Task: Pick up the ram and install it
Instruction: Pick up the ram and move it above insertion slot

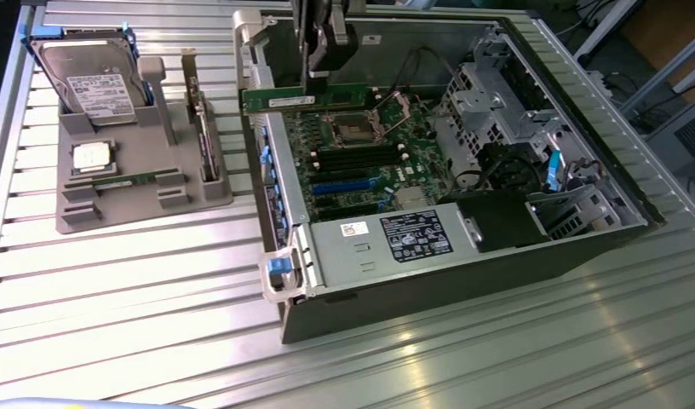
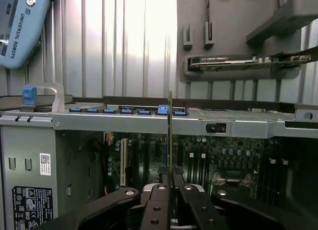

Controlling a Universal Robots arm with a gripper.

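**A:** Where was the ram (image 1: 324, 99)?

**B:** Up in the air. It was a long, thin green strip with a pale label, lying level above the open computer case (image 1: 575, 247) and its motherboard (image 1: 359, 158).

**A:** And the gripper (image 1: 323, 75)?

**B:** Its dark metal fingers (image 2: 160, 195) were pressed onto the stick's flat faces, pinching the ram near its middle. In the wrist view the board showed edge-on, a bare thin line rising from between them.

**A:** What lay under it?

**B:** A green board crowded with black slots and a square socket, boxed in by grey sheet-metal walls. A labelled silver power supply (image 1: 381, 243) sat at the near side.

**A:** Anything outside the case?

**B:** On the exterior view's left, close beside the case, a grey moulded tray (image 1: 143, 204) sat on the ribbed aluminium table (image 1: 132, 315). It held a shiny hard drive (image 1: 92, 81) propped upright and a card with a metal bracket (image 1: 200, 128) standing on edge
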